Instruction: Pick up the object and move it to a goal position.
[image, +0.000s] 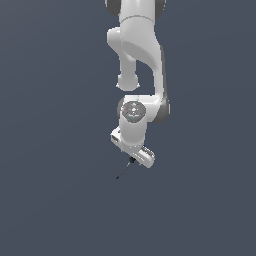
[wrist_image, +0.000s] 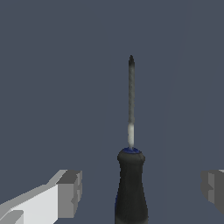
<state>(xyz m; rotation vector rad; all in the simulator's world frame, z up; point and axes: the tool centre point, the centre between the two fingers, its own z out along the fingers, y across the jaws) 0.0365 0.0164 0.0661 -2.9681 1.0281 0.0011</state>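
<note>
Close in on the wrist view, the gripper (wrist_image: 140, 188) has its two grey fingertips (wrist_image: 70, 192) spread wide apart, one on each side, and neither is touching anything. Right in the gap between them sits the screwdriver (wrist_image: 131, 175): its stubby black handle lies roughly midway between the pads, slightly nearer one than the other, with clear space on both sides. So the fingers straddle the handle but are not yet clamped on it.

Now the key line: the blue ring caps the handle, and from there the thin grey shaft runs straight away from the hand, tip farthest out. The long axis lies across the direction in which the fingers close, which looks to me like a good set-up. A squeeze should meet the handle's flanks, not its ends.

Stepping back to the exterior view, the white arm (image: 137, 60) hangs down over the dark grey floor (image: 50, 200), wrist bent, with the gripper (image: 133, 159) low. The screwdriver (image: 125, 169) shows as a tiny dark sliver poking out below the hand, shaft slanting down toward the exterior view's left. Whether the fingertips are fully level with the handle I cannot tell from here.

My read: closing comes next, then the lift. No goal marker is visible in either view.
</note>
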